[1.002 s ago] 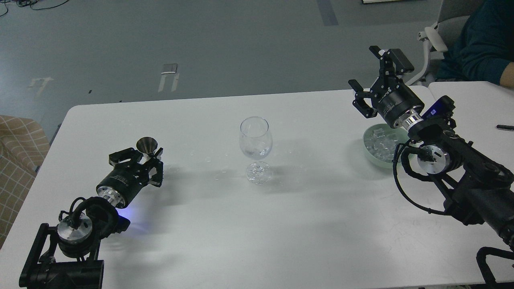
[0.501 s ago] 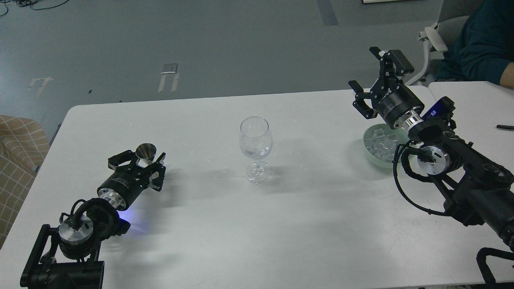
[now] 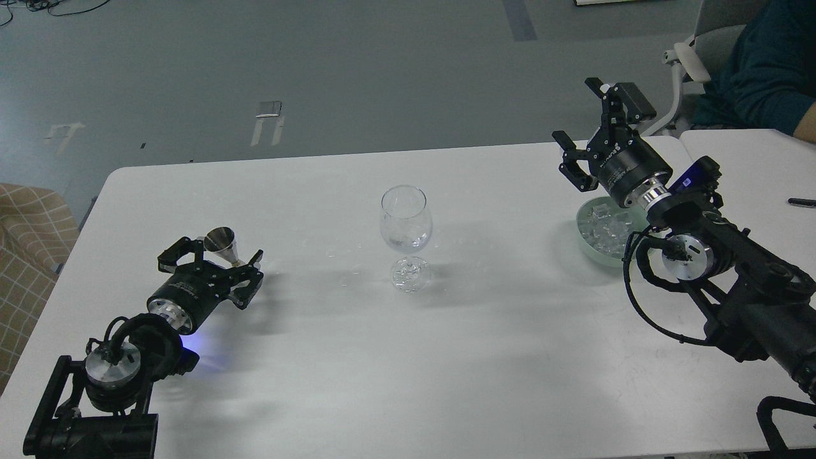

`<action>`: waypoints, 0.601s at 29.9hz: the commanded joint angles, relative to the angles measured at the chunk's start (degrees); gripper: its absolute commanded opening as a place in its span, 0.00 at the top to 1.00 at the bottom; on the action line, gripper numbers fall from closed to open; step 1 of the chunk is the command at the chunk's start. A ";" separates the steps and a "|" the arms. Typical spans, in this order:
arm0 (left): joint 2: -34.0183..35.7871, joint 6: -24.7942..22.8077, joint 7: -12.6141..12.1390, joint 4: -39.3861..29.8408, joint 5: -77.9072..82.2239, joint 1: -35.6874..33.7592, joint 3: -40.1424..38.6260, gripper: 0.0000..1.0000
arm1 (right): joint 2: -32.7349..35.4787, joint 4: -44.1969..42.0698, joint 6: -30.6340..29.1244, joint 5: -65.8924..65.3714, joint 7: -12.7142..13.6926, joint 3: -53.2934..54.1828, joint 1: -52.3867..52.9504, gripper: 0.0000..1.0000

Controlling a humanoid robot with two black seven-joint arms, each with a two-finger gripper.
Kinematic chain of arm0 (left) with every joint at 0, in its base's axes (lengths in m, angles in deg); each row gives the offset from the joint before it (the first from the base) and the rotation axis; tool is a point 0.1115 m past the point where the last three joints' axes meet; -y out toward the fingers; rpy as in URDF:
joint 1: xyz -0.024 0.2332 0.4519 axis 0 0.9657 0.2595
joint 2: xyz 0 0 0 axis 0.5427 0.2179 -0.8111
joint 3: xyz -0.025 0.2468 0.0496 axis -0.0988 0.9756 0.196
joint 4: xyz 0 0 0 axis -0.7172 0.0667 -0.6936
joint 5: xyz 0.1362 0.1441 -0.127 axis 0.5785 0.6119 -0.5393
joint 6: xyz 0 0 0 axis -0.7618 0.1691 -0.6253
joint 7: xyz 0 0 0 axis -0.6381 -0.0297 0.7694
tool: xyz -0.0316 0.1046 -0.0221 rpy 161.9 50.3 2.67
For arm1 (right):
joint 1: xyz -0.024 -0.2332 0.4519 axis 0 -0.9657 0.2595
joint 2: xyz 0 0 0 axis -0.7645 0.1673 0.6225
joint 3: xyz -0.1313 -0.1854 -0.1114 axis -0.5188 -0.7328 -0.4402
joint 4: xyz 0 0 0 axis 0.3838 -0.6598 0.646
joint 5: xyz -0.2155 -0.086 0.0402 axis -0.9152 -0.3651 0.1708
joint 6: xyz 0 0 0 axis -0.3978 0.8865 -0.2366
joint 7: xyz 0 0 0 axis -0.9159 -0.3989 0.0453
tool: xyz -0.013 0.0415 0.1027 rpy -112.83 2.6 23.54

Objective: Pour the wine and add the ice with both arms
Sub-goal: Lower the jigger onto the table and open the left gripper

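Observation:
A clear wine glass stands at the table's middle, empty. A small metal jigger stands tilted on the table at the left, between the spread fingers of my left gripper, which is open around it. A pale green bowl at the right holds a heap of ice. My right gripper is open and empty, raised above the bowl's far side.
A few droplets or ice bits lie on the white table left of the glass. A second table with a black pen adjoins at the right. A seated person and a chair are behind it.
My left gripper drew back to the left and lower, the jigger went from upright to tilted, and the fingers spread apart. My right gripper barely moved.

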 commanded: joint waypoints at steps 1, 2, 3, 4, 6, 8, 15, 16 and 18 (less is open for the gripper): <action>0.44 -0.23 -0.32 0.53 -0.20 0.21 -0.04 0.04 | 0.00 0.00 0.00 -0.03 -0.03 0.00 -0.14 0.00; 0.44 -0.23 -0.50 0.53 -0.38 0.30 -0.04 0.03 | 0.00 0.00 0.00 -0.03 -0.03 0.00 -0.14 0.00; 0.53 -0.32 -0.58 0.53 -0.47 0.47 -0.04 0.03 | 0.00 0.00 0.00 -0.03 -0.03 0.00 -0.23 0.00; 0.79 -0.75 -0.72 0.53 -0.55 0.91 -0.04 0.03 | 0.00 0.00 0.00 -0.03 -0.03 0.00 -0.31 0.00; 1.75 -2.07 -0.72 0.53 -0.64 1.52 -0.13 0.03 | 0.00 0.00 0.00 -0.03 -0.03 0.00 -0.31 0.00; 2.37 -3.83 -0.72 0.53 -0.73 2.32 -0.22 0.03 | 0.00 0.00 0.00 -0.03 -0.03 0.00 -0.31 0.00; 4.13 -9.10 -0.72 -0.35 -1.87 5.74 -0.83 0.02 | 0.09 0.00 -0.09 -0.03 -0.03 0.00 -0.75 0.00; 4.39 -9.63 -0.72 -0.52 -1.87 6.27 -0.83 0.02 | 0.09 0.00 0.00 -0.03 -0.03 0.00 -0.93 0.00; 5.53 -12.17 -0.72 -1.05 -1.96 8.72 -0.92 0.02 | 0.26 0.09 0.00 -0.03 -0.03 0.00 -1.11 0.00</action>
